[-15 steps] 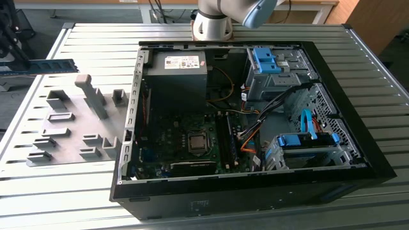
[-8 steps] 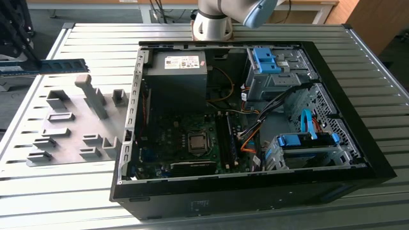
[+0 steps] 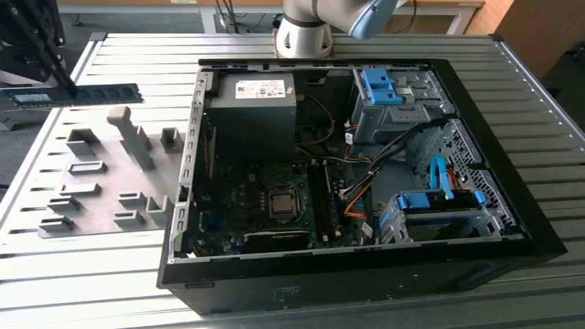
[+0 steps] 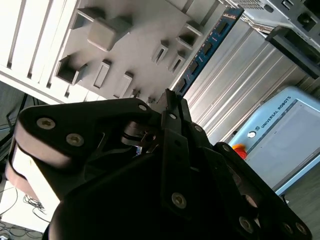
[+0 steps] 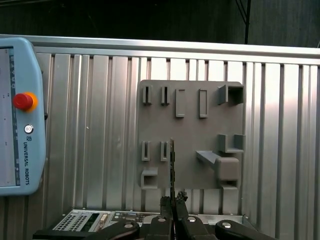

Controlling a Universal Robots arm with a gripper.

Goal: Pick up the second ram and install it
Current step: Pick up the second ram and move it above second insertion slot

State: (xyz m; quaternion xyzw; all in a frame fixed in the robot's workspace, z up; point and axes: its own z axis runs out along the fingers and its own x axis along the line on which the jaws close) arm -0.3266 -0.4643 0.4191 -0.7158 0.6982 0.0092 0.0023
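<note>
Over ribbed metal table (image 3: 92, 271), gripper (image 5: 173, 199) pinches second ram (image 3: 101, 94), pale label (image 3: 32, 98) seemingly unreadable

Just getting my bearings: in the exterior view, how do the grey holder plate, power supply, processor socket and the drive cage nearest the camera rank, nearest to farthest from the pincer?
From the pincer, shut on the RAM stick:
1. Grey holder plate, on the table below it.
2. Power supply, case's far corner.
3. Processor socket, mid-motherboard.
4. Drive cage, exterior view's right.
</note>
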